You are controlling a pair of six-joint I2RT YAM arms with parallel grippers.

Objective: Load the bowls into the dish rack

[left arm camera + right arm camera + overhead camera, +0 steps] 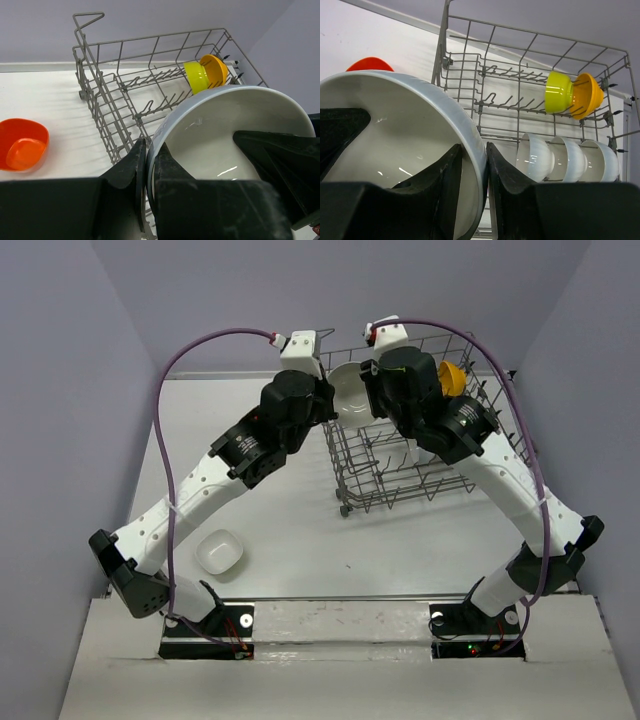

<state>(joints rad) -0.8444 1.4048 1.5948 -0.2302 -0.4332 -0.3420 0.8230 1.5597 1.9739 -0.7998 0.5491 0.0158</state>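
Left of the dish rack (390, 490), two bowls lie unloaded on the table (300, 530): a white bowl (220, 552) well apart from the rack, and a red-orange bowl (22, 144) out beyond its left wire wall. At the rack's left edge is the held white bowl (350, 390), tipped on edge. The left gripper (150, 167) pinches its rim and the right gripper (477, 165) is opening at the opposite side — letting go of it, apparently mid-handover. Inside the rack, three white bowls (570, 159) stand in a row, with a lime green bowl (557, 92) and an orange-yellow bowl (587, 95) nested toward its right end. Judged progress — five loaded, one in hand, two left.
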